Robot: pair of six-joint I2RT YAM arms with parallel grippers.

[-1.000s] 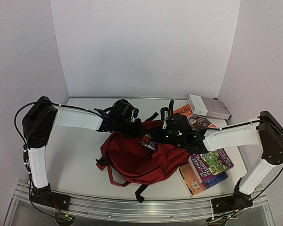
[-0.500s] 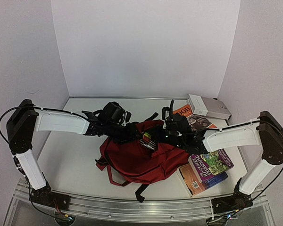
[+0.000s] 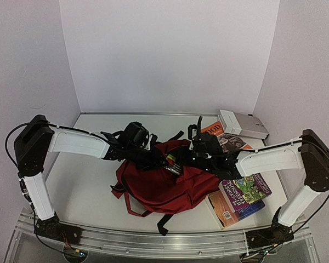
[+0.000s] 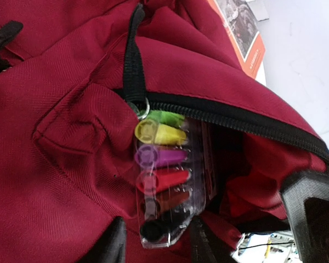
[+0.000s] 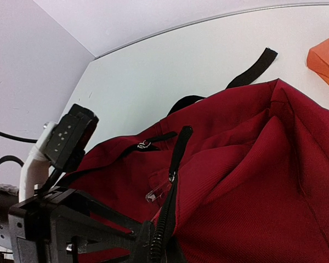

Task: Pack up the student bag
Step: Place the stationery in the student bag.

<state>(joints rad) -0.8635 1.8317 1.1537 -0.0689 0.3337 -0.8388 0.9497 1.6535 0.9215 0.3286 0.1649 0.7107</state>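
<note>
Student bag (image 3: pixel 164 189), dark red, lies slumped on bench (image 3: pixel 82 175), directly beneath both sets of fingers. Left fingers (image 4: pixel 112 246) are closing around the near end of a clear marker case (image 4: pixel 164 181). The far end of the case reaches the ring at the open zip (image 4: pixel 230 118); how far it is inside, cannot tell. Caps showing: green, yellow, purple, red. Right fingers (image 5: pixel 71 219) are pressed together on the zip edge of the student bag, across the opening from the left fingers. Stacked books (image 3: pixel 244 192) sit on the bench just right of the right fingers, beside the bag. Orange book (image 4: pixel 247 38) lies beyond the left fingers, past the bag.
</note>
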